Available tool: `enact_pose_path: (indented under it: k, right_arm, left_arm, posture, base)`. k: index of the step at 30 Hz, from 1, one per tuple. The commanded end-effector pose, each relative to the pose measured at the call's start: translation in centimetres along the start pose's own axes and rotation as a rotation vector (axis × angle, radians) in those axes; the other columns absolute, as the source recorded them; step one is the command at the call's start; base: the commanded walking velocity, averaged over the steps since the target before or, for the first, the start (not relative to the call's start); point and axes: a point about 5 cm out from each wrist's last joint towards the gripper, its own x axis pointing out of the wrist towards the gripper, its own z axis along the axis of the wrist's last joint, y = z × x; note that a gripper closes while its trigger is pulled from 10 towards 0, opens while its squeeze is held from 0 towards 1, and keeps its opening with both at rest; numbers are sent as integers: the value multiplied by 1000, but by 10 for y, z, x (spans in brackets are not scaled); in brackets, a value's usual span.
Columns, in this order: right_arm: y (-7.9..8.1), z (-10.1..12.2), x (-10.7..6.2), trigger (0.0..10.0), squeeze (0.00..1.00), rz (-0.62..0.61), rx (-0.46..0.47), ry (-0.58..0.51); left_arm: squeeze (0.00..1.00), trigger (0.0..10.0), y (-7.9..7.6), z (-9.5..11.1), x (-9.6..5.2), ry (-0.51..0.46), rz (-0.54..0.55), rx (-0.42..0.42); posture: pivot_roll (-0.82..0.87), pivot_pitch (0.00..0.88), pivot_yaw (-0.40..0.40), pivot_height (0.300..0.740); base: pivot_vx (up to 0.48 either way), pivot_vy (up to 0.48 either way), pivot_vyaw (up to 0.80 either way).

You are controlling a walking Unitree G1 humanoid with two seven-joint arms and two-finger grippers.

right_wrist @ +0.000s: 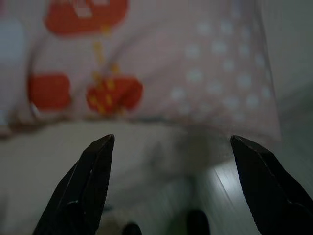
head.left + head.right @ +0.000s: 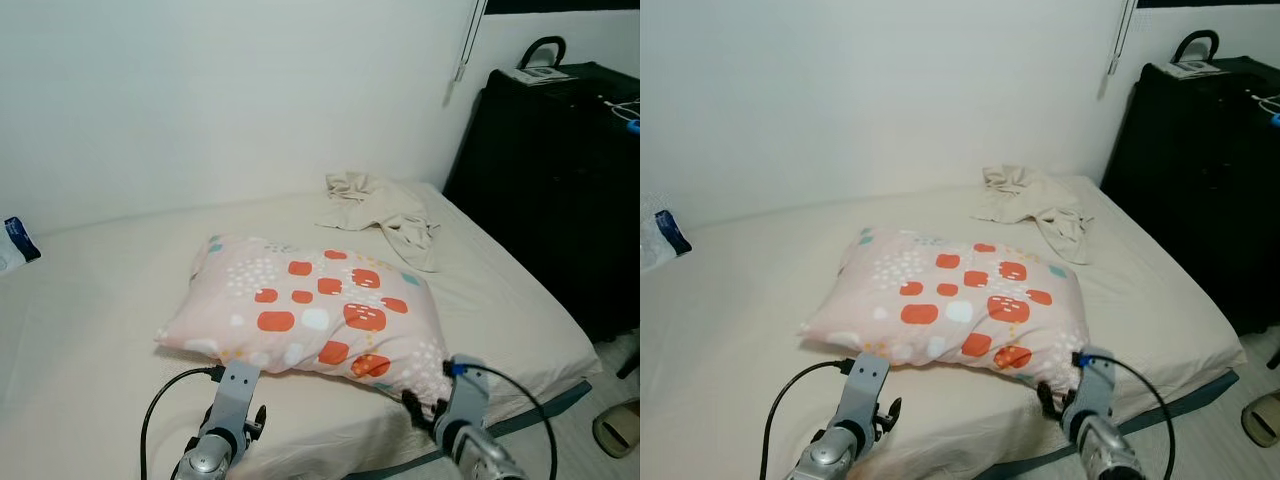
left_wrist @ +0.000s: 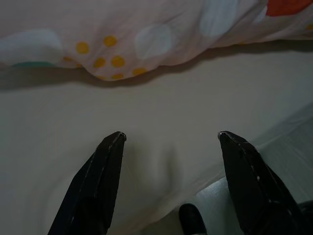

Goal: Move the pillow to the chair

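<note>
the pillow lies flat on the bed, pale pink with orange-red blocks, white dots and small yellow spots, sitting a little toward the near edge of the cream sheet. the left tool is low over the sheet just short of the pillow's near edge, fingers spread wide with nothing between them, the tips not touching the fabric. the right tool faces the pillow's near right corner, also spread wide and gripping nothing, the pillow just ahead of its tips; that wrist view is blurred. both silver arms come up from the bottom of the head views, a black cable looping off each. behind the pillow a crumpled beige cloth rests near the white wall. at the right, beside the bed, a tall black case with a handle on top. a blue-and-white packet sits at the bed's far left.
</note>
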Motion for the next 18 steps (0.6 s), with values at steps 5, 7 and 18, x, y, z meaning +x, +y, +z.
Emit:
enact_pose_path:
  k: [5,7,18]
  right_arm:
    - [1,16,3,10000,0,20,29,-51]
    - [2,27,5,10000,0,37,39,-83]
    - [2,33,5,10000,0,71,106,-114]
  left_arm:
    - [0,10000,4,12,4,-37,15,-13]
    - [0,10000,5,20,7,-63,17,-22]
    - [0,10000,5,31,10,-102,5,-36]
  posture:
    - [7,11,-2,695]
    - [8,11,0,685]
    - [10,17,8,640]
  base:
    - [0,0,0]
    - [0,0,0]
    - [0,0,0]
